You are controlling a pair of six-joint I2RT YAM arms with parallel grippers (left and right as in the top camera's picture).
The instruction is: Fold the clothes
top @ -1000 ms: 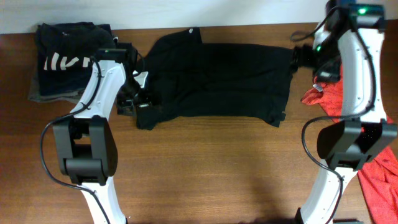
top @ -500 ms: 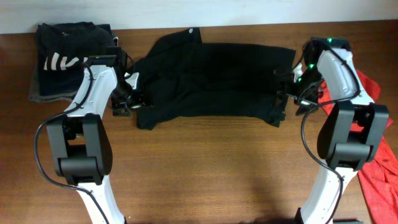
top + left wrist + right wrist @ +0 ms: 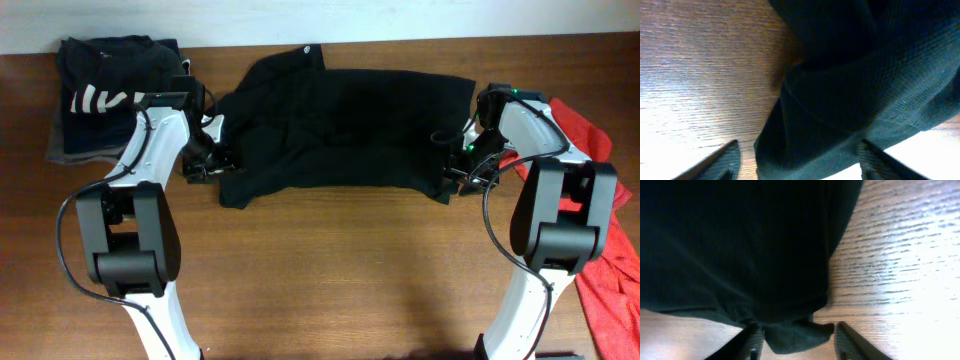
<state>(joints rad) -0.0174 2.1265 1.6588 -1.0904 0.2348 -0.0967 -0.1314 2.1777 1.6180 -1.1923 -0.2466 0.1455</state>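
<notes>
Overhead, shirt: the black shirt (image 3: 340, 130) lies spread on the table (image 3: 330, 270), with its long axis running from one arm to the other. I reckon the fold goes end over end.
Overhead, left side: the left gripper (image 3: 205, 160) sits right at the shirt's left edge, near the lower corner.
Overhead, right side: the right gripper (image 3: 462, 165) is at the shirt's right edge, also low. Each arm is nearest its own end, so it's pretty even.
Overhead, extras: a folded dark pile (image 3: 105, 95) sits off the shirt's left end and a red cloth (image 3: 600, 200) off its right end.
Left wrist, cloth: a bunched fold of shirt (image 3: 865, 75) drops down into the left gripper (image 3: 800, 167), with bare wood to the shirt's left.
Left wrist, hand: the jaws are spread wide with a finger on either side of the fold. Nothing is pinched, and I can't tell if the fingers (image 3: 725, 160) touch the fabric.
Right wrist, cloth: the shirt (image 3: 740, 240) fills the left part of the view, and its corner pokes down into the right gripper (image 3: 800, 342).
Right wrist, hand: the jaws are apart with the corner sitting between the fingers (image 3: 850, 340). It isn't clamped.
</notes>
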